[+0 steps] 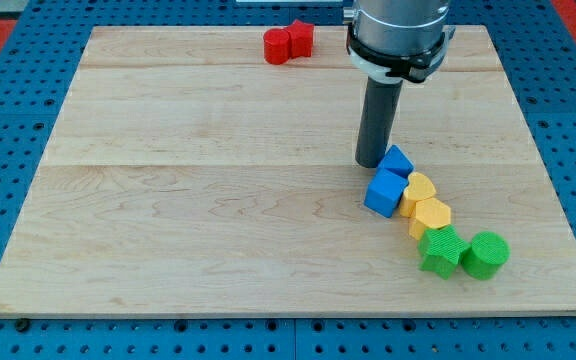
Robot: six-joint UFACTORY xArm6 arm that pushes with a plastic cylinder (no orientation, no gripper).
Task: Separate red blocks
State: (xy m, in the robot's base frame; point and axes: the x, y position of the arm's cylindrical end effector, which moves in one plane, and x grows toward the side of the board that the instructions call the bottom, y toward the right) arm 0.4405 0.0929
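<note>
wooden board (218, 200), 2 blue blocks (396, 160) (384, 192), 2 yellow blocks (420, 188) (431, 216), green star (440, 251), green cylinder (485, 254)

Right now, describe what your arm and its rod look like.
My arm ends in a wide grey metallic collar with a black band and a pale ring beneath it. Below hangs a straight, dark grey cylindrical rod; my tip is its flat lower end. No cables or markings show.

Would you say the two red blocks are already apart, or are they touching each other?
Touching. The two red blocks sit pressed together at the view's top with no gap showing. My tip is far off, beside the blue blocks.
</note>
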